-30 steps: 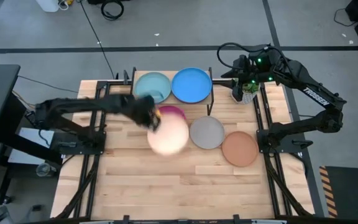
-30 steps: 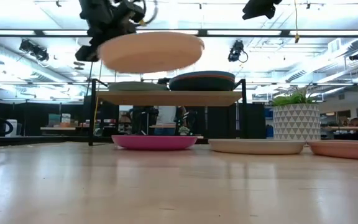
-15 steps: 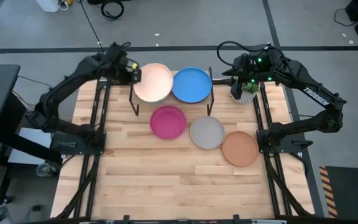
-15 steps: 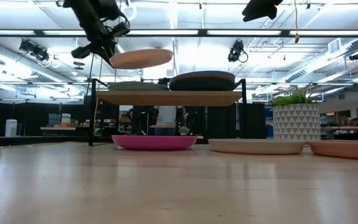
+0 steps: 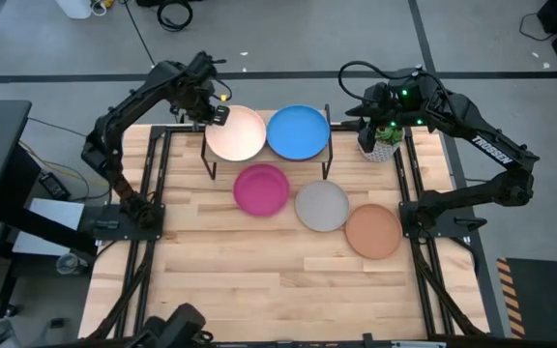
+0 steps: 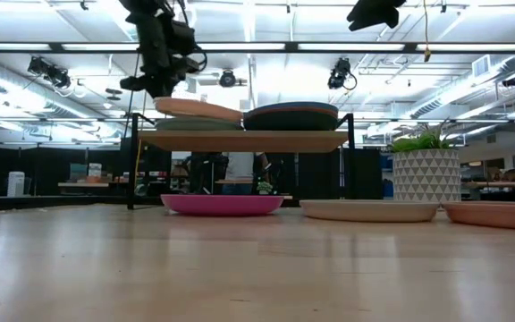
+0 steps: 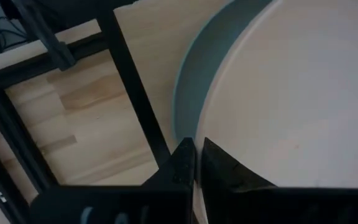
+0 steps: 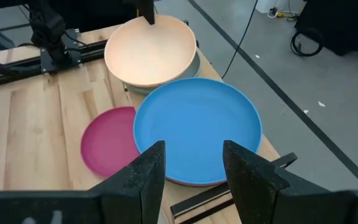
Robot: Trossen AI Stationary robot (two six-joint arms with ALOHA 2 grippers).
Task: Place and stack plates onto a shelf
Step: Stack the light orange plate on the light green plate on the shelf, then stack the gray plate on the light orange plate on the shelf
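- Your left gripper [image 5: 218, 113] is at the far-left end of the shelf [image 6: 244, 139], its jaws pinched on the rim of the cream-white plate [image 5: 237, 132].
- That plate sits tilted on top of the light blue plate [image 7: 188, 87], whose edge peeks out beneath it; in the low view its left side looks raised, though the angle makes it hard to be sure.
- The blue plate [image 5: 298, 131] lies flat on the right half of the shelf, just beside the cream one.
- On the table [image 5: 259, 280], in front of the shelf, you have the magenta plate [image 5: 261, 188], the grey plate [image 5: 322, 206] and the orange plate [image 5: 372, 231] in a slanting row.
- Your right gripper [image 8: 191, 165] hangs to the right of the blue plate with its jaws apart, holding nothing, near the potted plant [image 6: 426, 165].
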